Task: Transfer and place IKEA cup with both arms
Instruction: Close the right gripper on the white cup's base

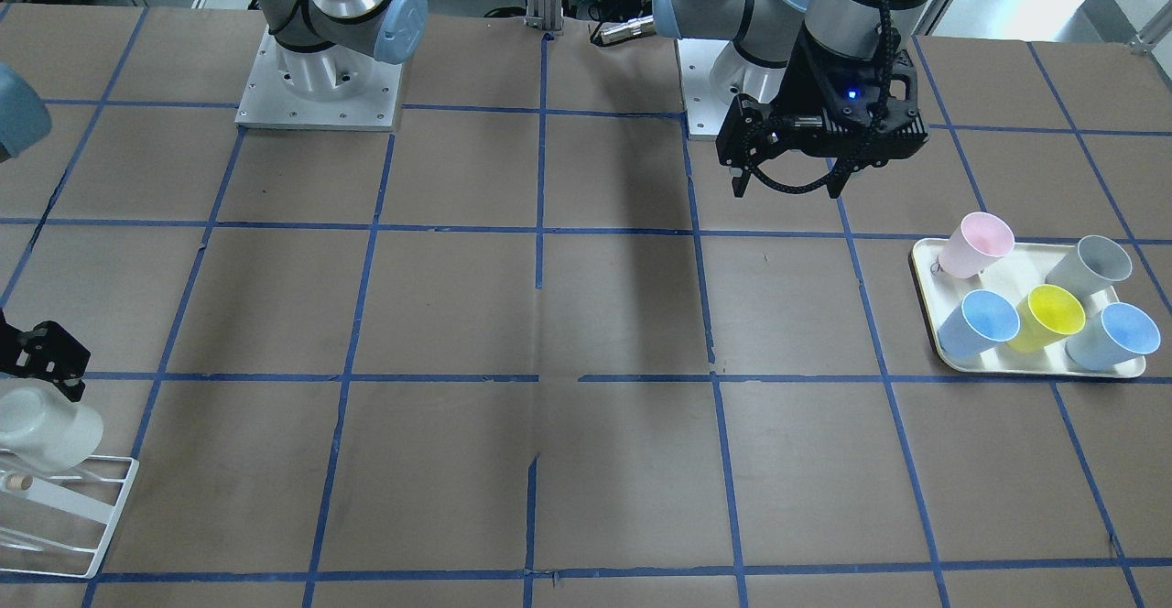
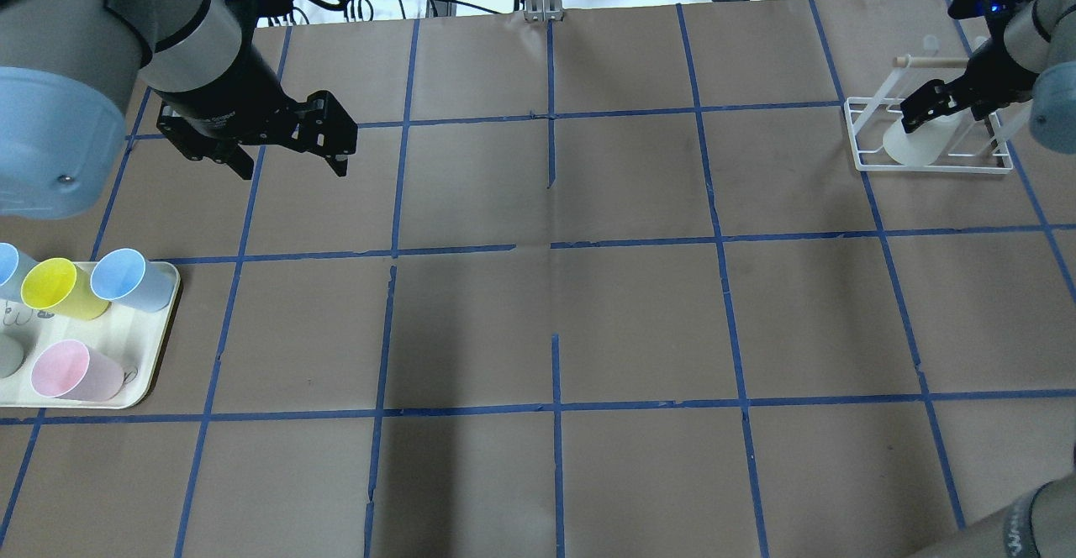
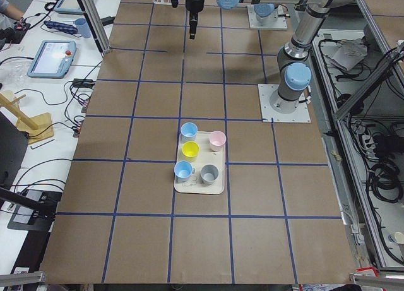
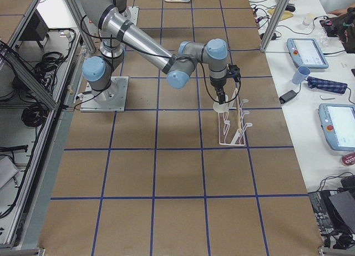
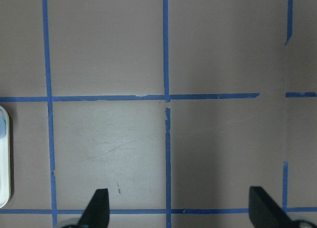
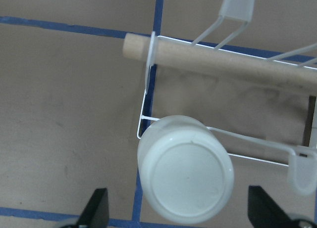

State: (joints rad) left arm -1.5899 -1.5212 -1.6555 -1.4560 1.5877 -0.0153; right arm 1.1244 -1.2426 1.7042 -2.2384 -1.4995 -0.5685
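IKEA cup (image 6: pixel 185 186) base-up on the rack at the far right of the table, not yet picked up

Right under the wrist camera, the white cup sits mouth-down and tilted on the white wire rack (image 2: pixel 933 168), seemingly over a prong; the right gripper (image 6: pixel 177 193) hovers above it with fingers spread wide, clear of its sides. At the left, the left gripper (image 5: pixel 179 192) hangs wide and empty over bare table beside the tray (image 2: pixel 164 323) of coloured cups. Grasp, hand-over and placing are still to come; the right gripper next closes on the cup
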